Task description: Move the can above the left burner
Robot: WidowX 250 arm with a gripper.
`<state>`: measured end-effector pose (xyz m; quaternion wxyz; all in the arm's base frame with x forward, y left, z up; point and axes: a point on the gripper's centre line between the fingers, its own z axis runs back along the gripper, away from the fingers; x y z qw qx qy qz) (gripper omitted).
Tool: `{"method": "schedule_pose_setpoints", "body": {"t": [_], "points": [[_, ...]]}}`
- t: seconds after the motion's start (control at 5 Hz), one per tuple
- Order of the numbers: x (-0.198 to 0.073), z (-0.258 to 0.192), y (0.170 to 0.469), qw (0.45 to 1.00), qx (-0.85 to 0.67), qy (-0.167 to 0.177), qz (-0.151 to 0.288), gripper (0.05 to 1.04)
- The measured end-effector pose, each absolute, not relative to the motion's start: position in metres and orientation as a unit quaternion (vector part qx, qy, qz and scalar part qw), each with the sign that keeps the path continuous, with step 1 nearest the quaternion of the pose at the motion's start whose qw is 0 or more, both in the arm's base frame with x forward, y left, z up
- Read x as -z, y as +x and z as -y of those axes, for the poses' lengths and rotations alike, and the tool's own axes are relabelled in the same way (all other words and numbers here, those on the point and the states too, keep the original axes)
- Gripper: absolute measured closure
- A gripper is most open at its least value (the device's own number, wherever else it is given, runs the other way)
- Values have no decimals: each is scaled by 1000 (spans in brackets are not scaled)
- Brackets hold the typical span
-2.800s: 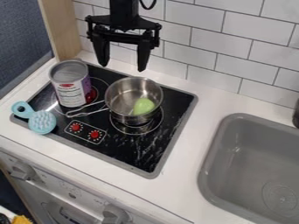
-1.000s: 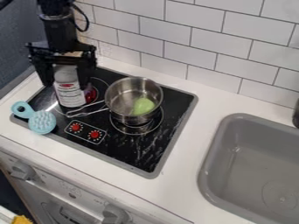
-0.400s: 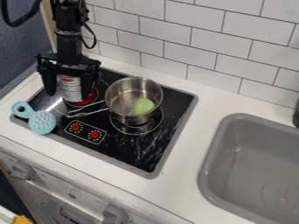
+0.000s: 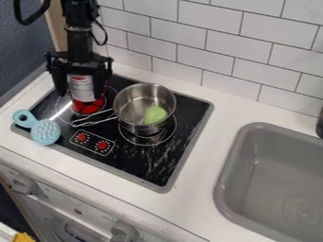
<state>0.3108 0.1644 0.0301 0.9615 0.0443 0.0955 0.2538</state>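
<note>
1. Where the black glossy stovetop with white marbling and grey rim reaches towards 11 o'clock: one cylindrical can with a white, finely printed paper label, at the left burner, whose ring glows red under and below it. Contact with the burner: cannot tell.
2. Orientation of can: upright, long axis running roughly 12 to 6 o'clock, bottom end towards 6, label facing the camera. Top end hidden by the gripper.
3. One black two-finger gripper, hard, angular, matte; hanging from 12 o'clock, clasping the can, a finger on either side.
4. One round saucepan of shiny steel, at 4 o'clock from the can, its double-wire handle pointing to 8 o'clock. Within: one smooth, rounded, pale green piece.
5. One light blue plastic utensil, nubbed round head, ring-shaped handle end towards 10 o'clock; lies across the stove's edge.
6. Two red ridged knobs, at 8 o'clock from the saucepan.
7. One smooth grey basin, rounded corners, at 4 o'clock from the stove.
</note>
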Motion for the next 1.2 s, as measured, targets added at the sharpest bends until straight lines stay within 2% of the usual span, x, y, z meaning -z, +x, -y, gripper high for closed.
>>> {"method": "schedule_pose_setpoints", "body": {"t": [0.6, 1.0, 1.2], "points": [[-40, -172, 337, 958, -272, 36, -84, 84], [-34, -171, 331, 958, -270, 25, -98, 84], [-63, -167, 319, 963, -261, 12, -68, 84]]}}
